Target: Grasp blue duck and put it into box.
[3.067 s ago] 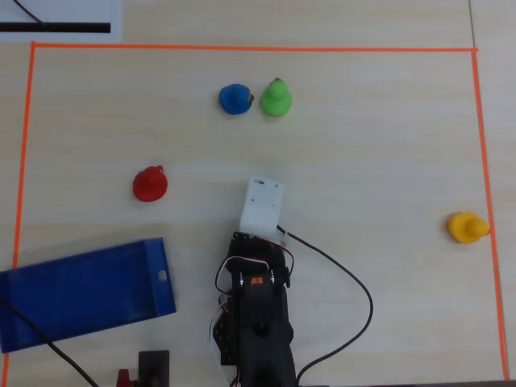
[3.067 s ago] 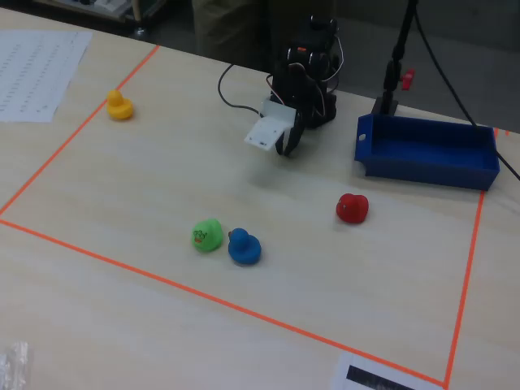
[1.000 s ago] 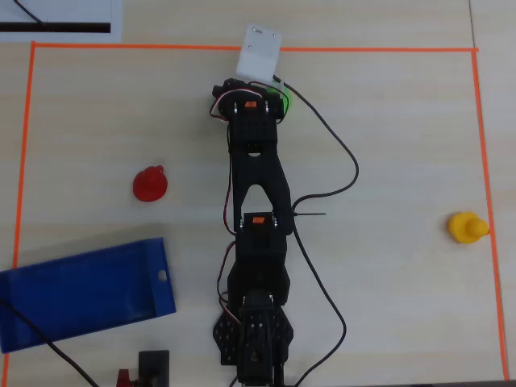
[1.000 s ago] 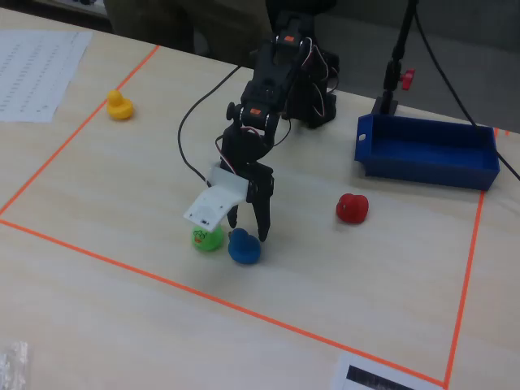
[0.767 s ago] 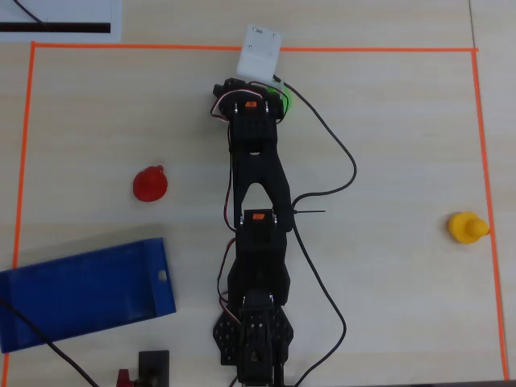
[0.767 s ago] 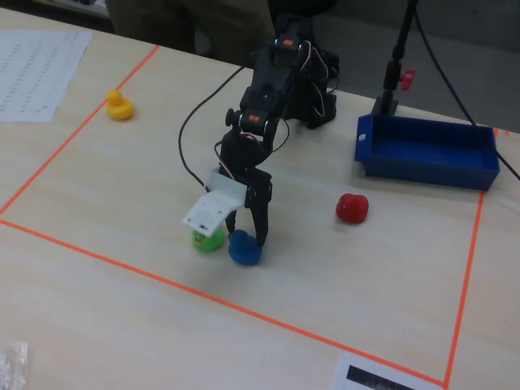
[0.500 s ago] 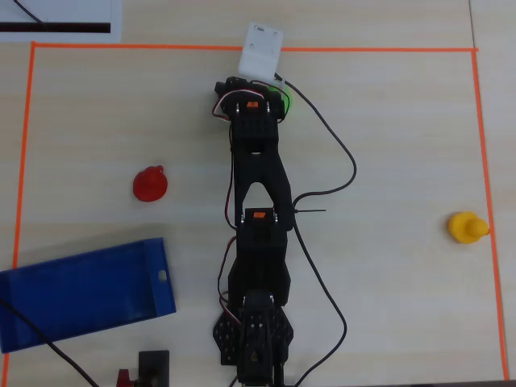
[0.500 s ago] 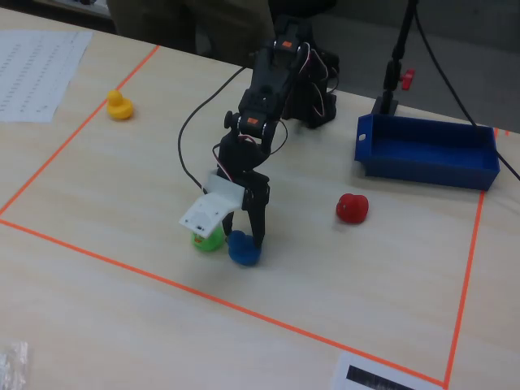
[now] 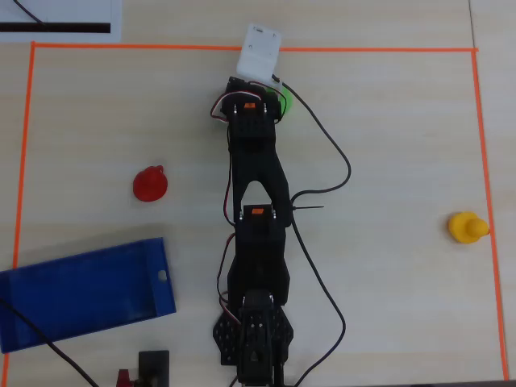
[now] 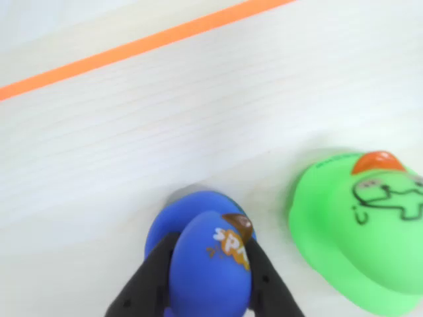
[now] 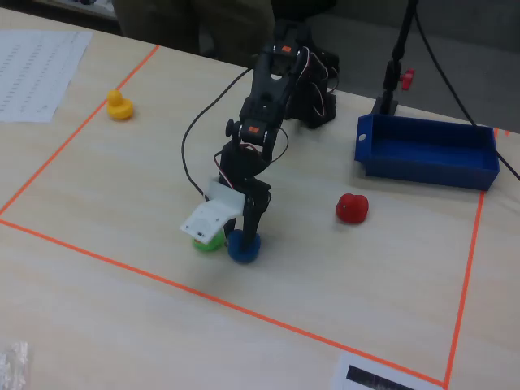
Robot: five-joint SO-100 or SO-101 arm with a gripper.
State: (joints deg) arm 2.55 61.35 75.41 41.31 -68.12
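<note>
step: grasp | black pincer (image 10: 210,290) clamps small glossy blue plastic duck (image 10: 208,261) on desk beside green duck (image 10: 360,231) | next: lift, carry to dark-blue translucent rectangular box (image 11: 426,154), beyond red duck (image 11: 352,208)

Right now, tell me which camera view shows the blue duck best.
The wrist view: the blue duck fills the lower middle, its printed head and the two black fingers on its sides plain. The fixed view shows it small at the gripper tip, beside the green duck. The overhead view hides it under the arm.
</note>
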